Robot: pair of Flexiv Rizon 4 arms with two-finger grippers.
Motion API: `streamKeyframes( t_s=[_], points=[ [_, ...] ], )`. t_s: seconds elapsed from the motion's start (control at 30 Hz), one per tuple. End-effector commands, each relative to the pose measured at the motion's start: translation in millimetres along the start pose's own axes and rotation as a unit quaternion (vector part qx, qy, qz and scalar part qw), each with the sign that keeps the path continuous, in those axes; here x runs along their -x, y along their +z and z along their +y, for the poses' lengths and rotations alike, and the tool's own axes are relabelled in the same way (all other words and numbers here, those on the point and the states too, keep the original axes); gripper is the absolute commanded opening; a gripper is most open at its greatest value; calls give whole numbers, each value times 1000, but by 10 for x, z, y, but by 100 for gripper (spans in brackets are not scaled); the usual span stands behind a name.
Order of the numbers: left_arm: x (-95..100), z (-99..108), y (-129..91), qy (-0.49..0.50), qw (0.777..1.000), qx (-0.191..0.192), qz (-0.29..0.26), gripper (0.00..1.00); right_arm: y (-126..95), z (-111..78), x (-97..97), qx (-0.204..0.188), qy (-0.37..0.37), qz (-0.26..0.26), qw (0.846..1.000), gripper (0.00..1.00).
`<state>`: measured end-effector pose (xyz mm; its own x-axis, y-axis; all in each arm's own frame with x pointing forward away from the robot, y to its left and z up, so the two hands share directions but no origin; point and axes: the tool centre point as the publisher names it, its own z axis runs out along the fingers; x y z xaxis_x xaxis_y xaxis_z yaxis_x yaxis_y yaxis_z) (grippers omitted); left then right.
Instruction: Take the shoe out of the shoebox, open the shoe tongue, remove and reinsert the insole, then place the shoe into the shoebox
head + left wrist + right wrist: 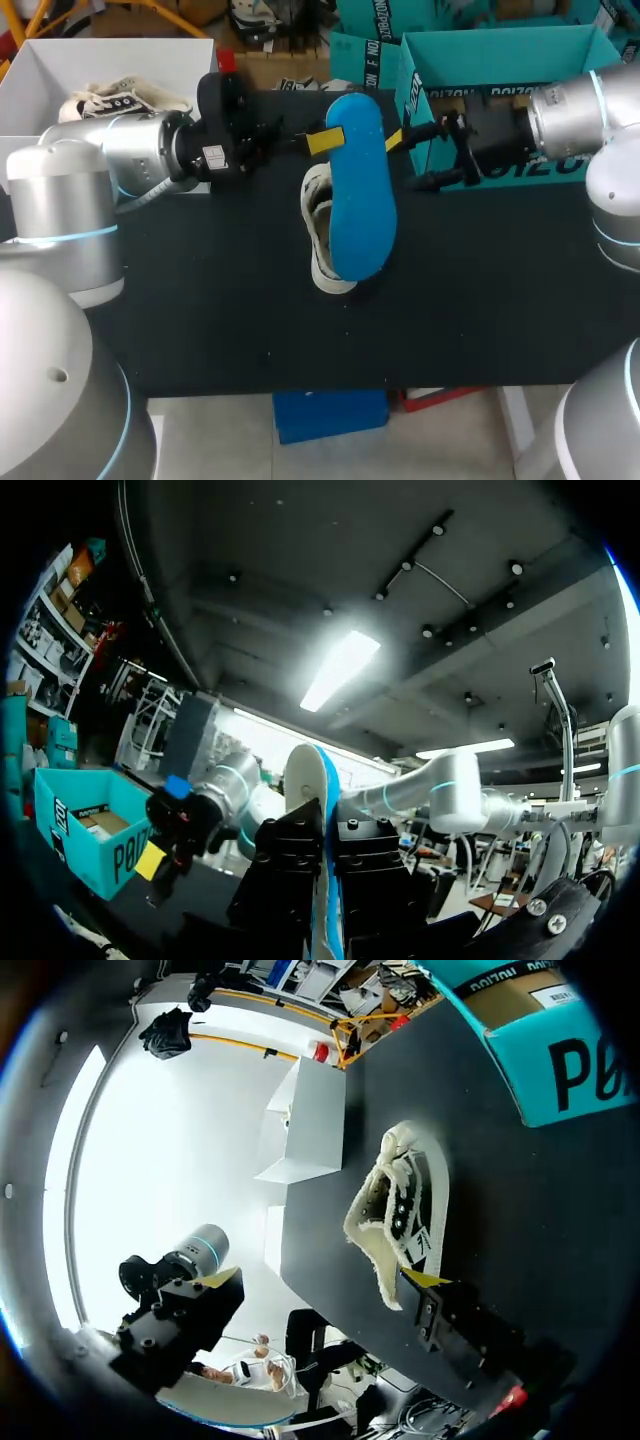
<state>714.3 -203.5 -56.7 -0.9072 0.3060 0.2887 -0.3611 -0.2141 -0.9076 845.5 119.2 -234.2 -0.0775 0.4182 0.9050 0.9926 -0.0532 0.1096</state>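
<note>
Nearest me, in the middle of the frame, the shoe is lying on the black table, partly hidden under the blue insole. I am holding the insole up in the air above it. My left gripper is pinching the insole's far end tight between its fingers. My right gripper is hanging just beside the insole's right edge, its fingers spread wide and holding nothing. Farthest off, the teal shoebox is sitting open at the upper right, and a white box at the upper left.

I think the insole now has to go back in. To do that well, I should be holding the shoe steady with the right gripper, pointing the insole's toe end into the opening, and sliding slowly so it is not folding.
</note>
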Motion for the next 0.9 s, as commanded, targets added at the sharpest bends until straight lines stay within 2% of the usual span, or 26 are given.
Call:
streamKeyframes(
  t_s=[0.03, 0.37, 0.7, 0.8, 0.83, 0.9],
  points=[
    [-5, 9, 8, 1, 1000, 0, -2, 0, 90, 12, 54, -2, 5, 110, 994, 100],
    [-5, 9, 8, 1, 1000, 0, -2, 0, 190, -20, 62, -15, 24, 161, 987, 100],
    [-5, 9, 8, 1, 1000, 0, -2, 0, 198, -54, 56, -18, 21, 179, 983, 100],
    [19, 32, 32, 90, 993, 72, -4, 0, 198, -54, 56, -18, 21, 179, 983, 100],
    [24, 49, 39, 132, 985, 110, -9, 0, 198, -54, 56, -18, 21, 179, 983, 100],
    [44, 88, 32, 186, 971, 152, -11, 0, 198, -54, 56, -18, 21, 179, 983, 100]
  ],
)
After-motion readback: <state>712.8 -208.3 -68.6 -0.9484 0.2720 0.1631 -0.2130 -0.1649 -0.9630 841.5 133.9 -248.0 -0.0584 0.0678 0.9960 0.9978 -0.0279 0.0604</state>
